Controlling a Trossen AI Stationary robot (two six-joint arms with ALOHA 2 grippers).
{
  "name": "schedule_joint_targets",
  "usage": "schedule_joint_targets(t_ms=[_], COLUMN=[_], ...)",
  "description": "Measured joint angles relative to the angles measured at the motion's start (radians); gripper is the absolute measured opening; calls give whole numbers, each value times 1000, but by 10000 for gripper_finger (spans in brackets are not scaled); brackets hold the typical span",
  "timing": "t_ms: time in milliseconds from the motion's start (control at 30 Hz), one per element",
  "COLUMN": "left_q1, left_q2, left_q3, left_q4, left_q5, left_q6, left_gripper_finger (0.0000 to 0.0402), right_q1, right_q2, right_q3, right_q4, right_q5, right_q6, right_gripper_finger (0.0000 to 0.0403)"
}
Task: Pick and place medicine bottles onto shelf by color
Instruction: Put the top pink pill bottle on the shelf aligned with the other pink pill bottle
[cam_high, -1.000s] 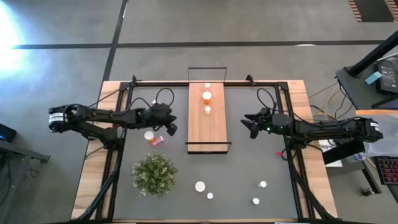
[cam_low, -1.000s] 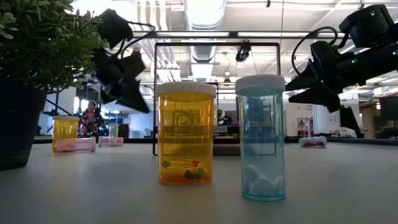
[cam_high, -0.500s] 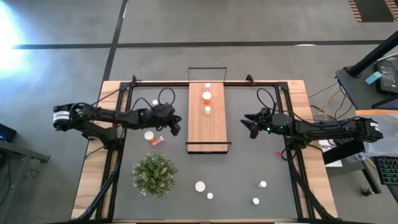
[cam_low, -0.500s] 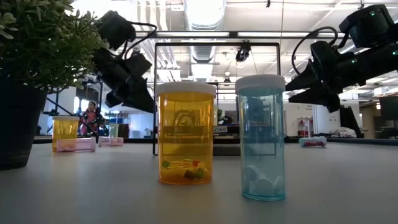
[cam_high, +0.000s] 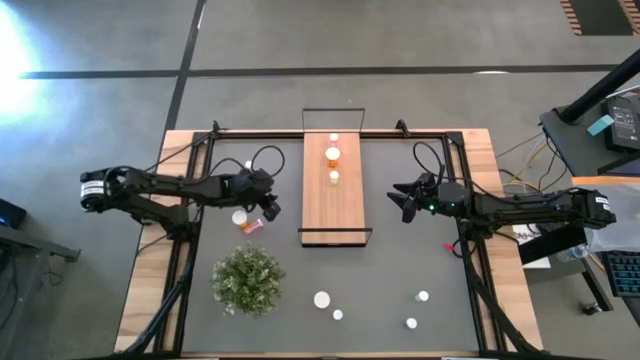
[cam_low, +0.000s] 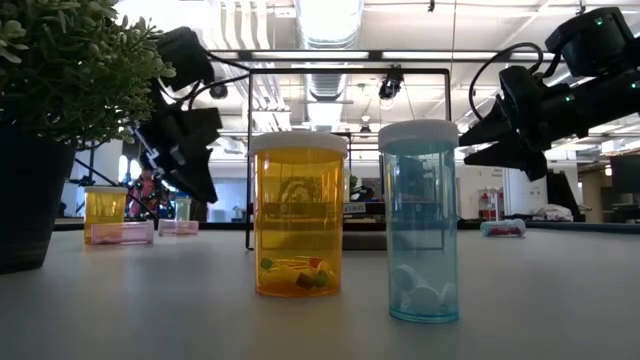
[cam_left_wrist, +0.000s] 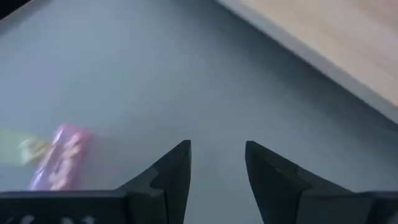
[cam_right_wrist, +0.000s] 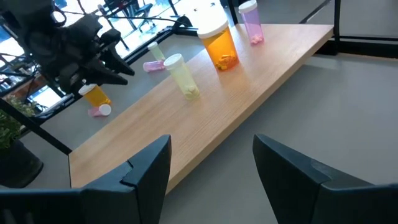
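Observation:
The shelf (cam_high: 335, 190) lies in the middle of the table and carries three medicine bottles standing on their bases: pink (cam_right_wrist: 250, 18), orange (cam_right_wrist: 217, 40) and pale yellow (cam_right_wrist: 182, 74). My left gripper (cam_high: 270, 209) hangs open just left of the shelf, tilted down over the mat, with nothing between its fingers (cam_left_wrist: 217, 163). Beside it a pink bottle (cam_left_wrist: 62, 158) lies on its side, next to an upright orange bottle (cam_high: 240, 216). My right gripper (cam_high: 405, 205) waits open to the right of the shelf (cam_right_wrist: 211, 180).
A bushy potted plant (cam_high: 247, 280) stands near the front left. Several more bottles stand near the front edge, among them an orange one (cam_low: 298, 215) and a blue one (cam_low: 420, 220). A small bottle (cam_high: 248, 165) stands at the far left.
My left gripper swung toward the shelf, then came back toward the table's left over the lying pink bottle, tipping steeply downward. No bottle has moved.

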Motion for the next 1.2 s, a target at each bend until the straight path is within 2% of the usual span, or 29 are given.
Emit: schedule_joint_targets(t_ms=[167, 333, 700, 1200], left_q1=[43, 113, 231, 327], left_q2=[-1, -1, 18, 157], left_q3=[60, 89, 84, 84], left_q4=[-183, -269, -293, -248], left_q5=[-31, -49, -44, -52], left_q6=[-55, -56, -7, 128], left_gripper_finger=[137, 137, 137, 137], right_q1=[0, 0, 0, 0], right_q2=[0, 0, 0, 0], right_q3=[0, 0, 0, 0], right_q4=[0, 0, 0, 0], right_q5=[0, 0, 0, 0], right_q6=[0, 0, 0, 0], right_gripper_finger=[217, 217, 217, 217])
